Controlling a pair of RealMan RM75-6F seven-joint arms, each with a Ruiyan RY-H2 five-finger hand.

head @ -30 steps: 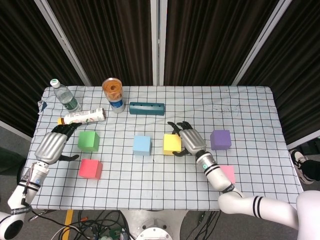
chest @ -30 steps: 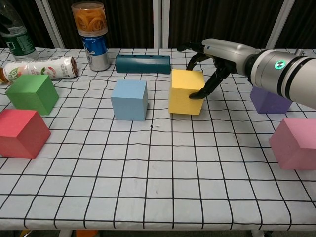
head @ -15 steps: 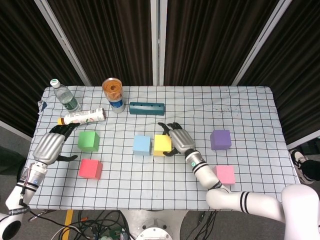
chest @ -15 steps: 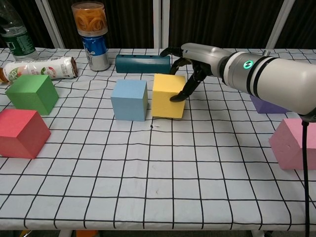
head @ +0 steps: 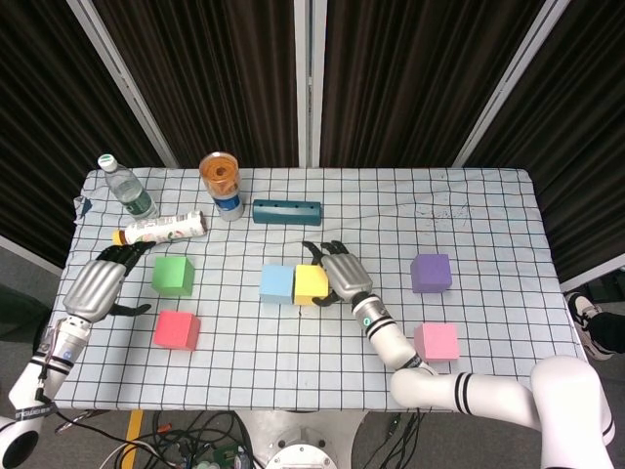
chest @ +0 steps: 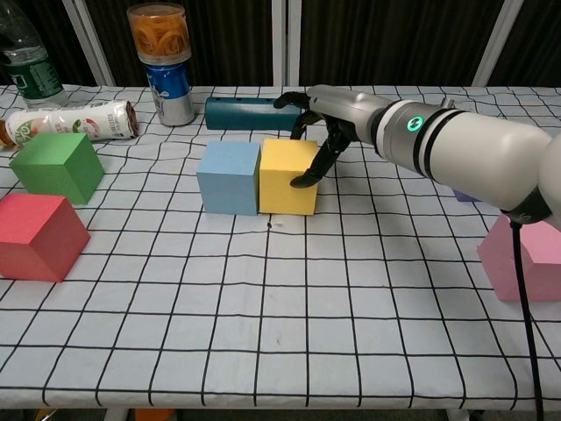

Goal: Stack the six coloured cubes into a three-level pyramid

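While right hand point(chest: 320, 110) fingers grip yellow cube point(chest: 287, 176) — blue cube point(chest: 229, 177) touching; left hand point(head: 98, 283) open.

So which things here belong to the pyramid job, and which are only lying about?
For the job: blue cube, yellow cube, green cube, red cube, purple cube, pink cube.

Lying about: water bottle, lying bottle, can with jar on top, teal block.
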